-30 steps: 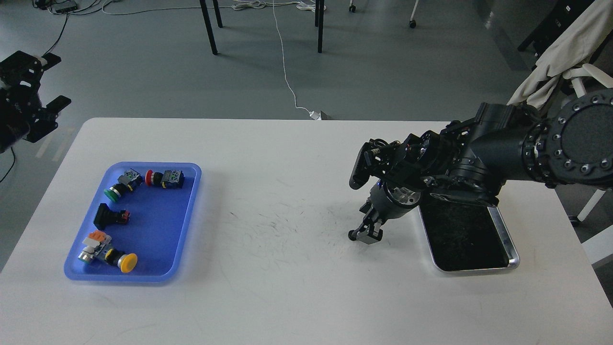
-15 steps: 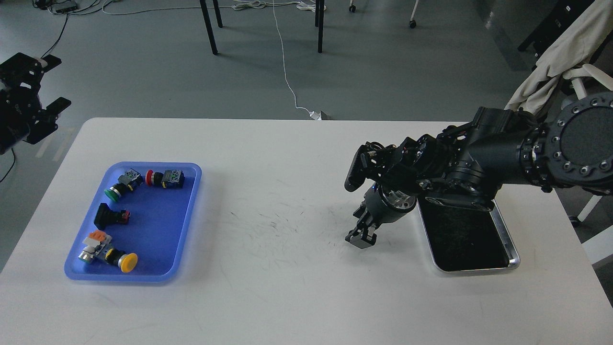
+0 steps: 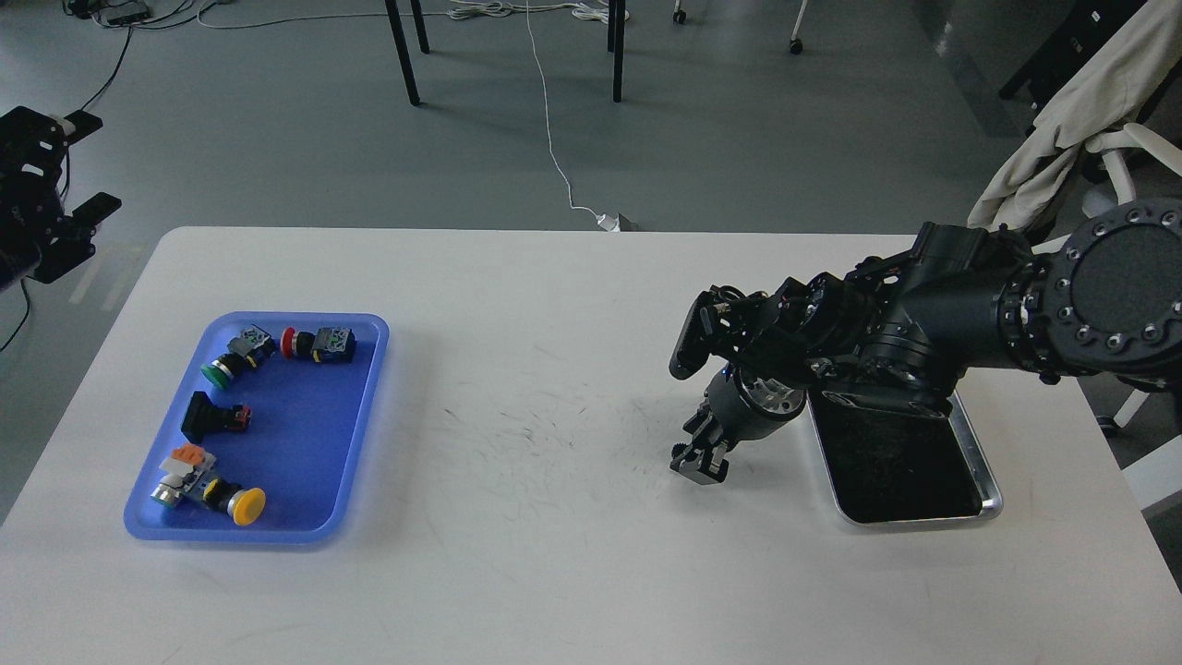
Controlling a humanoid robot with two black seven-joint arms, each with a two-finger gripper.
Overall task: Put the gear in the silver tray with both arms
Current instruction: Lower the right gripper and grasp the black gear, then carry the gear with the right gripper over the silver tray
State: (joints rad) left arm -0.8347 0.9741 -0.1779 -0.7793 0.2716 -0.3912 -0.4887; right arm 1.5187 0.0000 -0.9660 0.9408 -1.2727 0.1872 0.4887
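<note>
Right arm parked low beside the shiny rectangular silver tray (image 3: 988, 480), nothing in it yet.

Black right gripper (image 3: 699, 462) aimed down at white table (image 3: 554, 554), just left of tray; can't tell if clenched. Left gripper (image 3: 55, 222) up off-table, fingers spread, empty. Gear-like button switches (image 3: 231, 365) sitting in blue plastic tray (image 3: 360, 434), probably awaiting pickup.

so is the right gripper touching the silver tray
Apart. In the head view the right gripper hangs over bare white table, left of the silver tray, with a strip of tabletop showing between its fingers and the tray's rim.
</note>
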